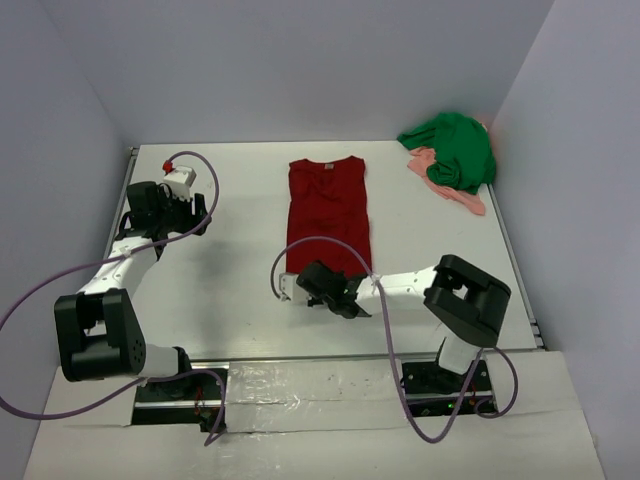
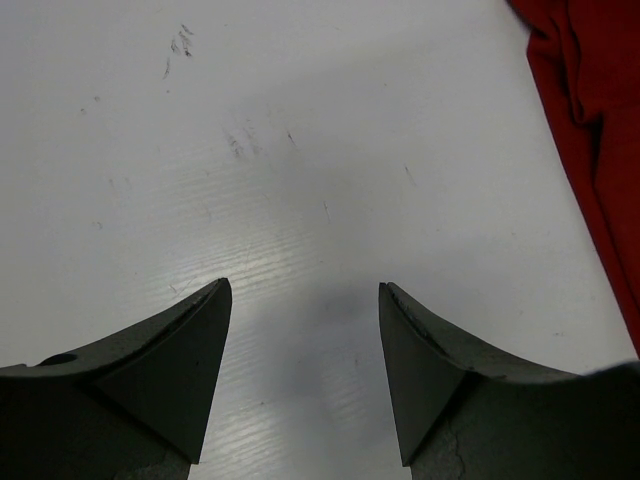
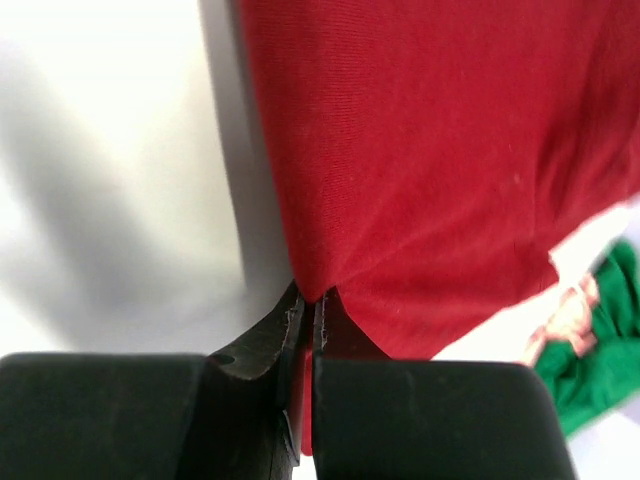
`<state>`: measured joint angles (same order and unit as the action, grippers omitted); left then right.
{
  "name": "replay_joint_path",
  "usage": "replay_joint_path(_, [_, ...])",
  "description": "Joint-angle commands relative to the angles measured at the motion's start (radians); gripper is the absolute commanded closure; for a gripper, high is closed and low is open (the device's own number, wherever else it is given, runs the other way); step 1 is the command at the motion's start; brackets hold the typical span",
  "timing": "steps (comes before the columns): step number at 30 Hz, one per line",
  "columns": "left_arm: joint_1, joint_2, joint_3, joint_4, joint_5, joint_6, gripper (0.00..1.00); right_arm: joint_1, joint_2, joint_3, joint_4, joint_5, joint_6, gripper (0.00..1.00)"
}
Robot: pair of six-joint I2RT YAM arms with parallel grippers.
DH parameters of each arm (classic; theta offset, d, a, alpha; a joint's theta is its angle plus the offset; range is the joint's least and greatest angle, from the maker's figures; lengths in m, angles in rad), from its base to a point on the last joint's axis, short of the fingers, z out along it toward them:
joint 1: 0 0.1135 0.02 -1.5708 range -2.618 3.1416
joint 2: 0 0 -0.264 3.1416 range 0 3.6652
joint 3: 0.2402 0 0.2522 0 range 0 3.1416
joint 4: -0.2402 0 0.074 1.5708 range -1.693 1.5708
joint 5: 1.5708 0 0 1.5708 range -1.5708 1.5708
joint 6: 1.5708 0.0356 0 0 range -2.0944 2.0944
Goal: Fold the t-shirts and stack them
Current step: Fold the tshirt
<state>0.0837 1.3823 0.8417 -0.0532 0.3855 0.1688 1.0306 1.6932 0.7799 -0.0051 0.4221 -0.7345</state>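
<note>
The dark red t-shirt [image 1: 330, 212] lies as a long folded strip in the middle of the table, collar at the far end. My right gripper [image 1: 318, 283] is shut on its near hem, pinching the red t-shirt's cloth [image 3: 400, 180] between the jaws [image 3: 312, 305]. My left gripper [image 1: 190, 215] is open and empty over bare table to the left of the shirt [image 2: 304, 290]; the red t-shirt's edge [image 2: 590, 110] shows at the right of that view. The green t-shirt [image 1: 455, 148] lies bunched at the far right corner, with the salmon-pink cloth [image 1: 450, 188] under and beside it.
White table [image 1: 230, 280] enclosed by grey walls at the back and both sides. A purple cable [image 1: 300, 245] loops over the near end of the red shirt by the right wrist.
</note>
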Motion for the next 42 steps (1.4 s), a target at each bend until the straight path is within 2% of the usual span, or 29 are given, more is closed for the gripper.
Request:
replay_joint_path(1, [-0.004, -0.032, 0.014, 0.016, 0.015, 0.011, 0.30, 0.081, -0.082, 0.070, -0.278, -0.111, 0.124, 1.00])
replay_joint_path(6, [-0.004, -0.042, 0.013, 0.009, 0.021, 0.012, 0.30, 0.222, -0.147, 0.137, -0.519, -0.227, 0.227, 1.00])
replay_joint_path(10, [-0.002, -0.052, 0.011, 0.003, 0.027, 0.011, 0.30, 0.304, -0.182, 0.202, -0.660, -0.392, 0.276, 1.00])
replay_joint_path(13, [-0.004, -0.054, 0.011, 0.001, 0.029, 0.011, 0.30, 0.310, -0.205, 0.234, -0.670, -0.385, 0.284, 1.00])
replay_joint_path(14, [-0.004, -0.054, 0.013, 0.001, 0.030, 0.011, 0.30, 0.304, -0.211, 0.236, -0.641, -0.337, 0.279, 1.00])
replay_joint_path(18, [-0.006, -0.051, 0.017, -0.004, 0.035, 0.011, 0.30, 0.221, -0.195, 0.261, -0.581, -0.224, 0.231, 1.00])
replay_joint_path(20, [-0.005, -0.051, 0.022, -0.007, 0.036, 0.011, 0.30, 0.140, -0.170, 0.292, -0.572, -0.226, 0.208, 1.00])
replay_joint_path(26, [-0.007, -0.048, 0.022, -0.010, 0.038, 0.014, 0.30, 0.010, -0.101, 0.384, -0.504, -0.138, 0.084, 1.00])
replay_joint_path(30, [-0.009, -0.055, 0.020, -0.013, 0.039, 0.015, 0.30, -0.102, -0.027, 0.507, -0.489, -0.126, 0.044, 1.00])
replay_joint_path(42, [-0.009, -0.057, 0.019, -0.016, 0.042, 0.018, 0.30, -0.219, 0.212, 0.771, -0.407, -0.086, -0.046, 1.00])
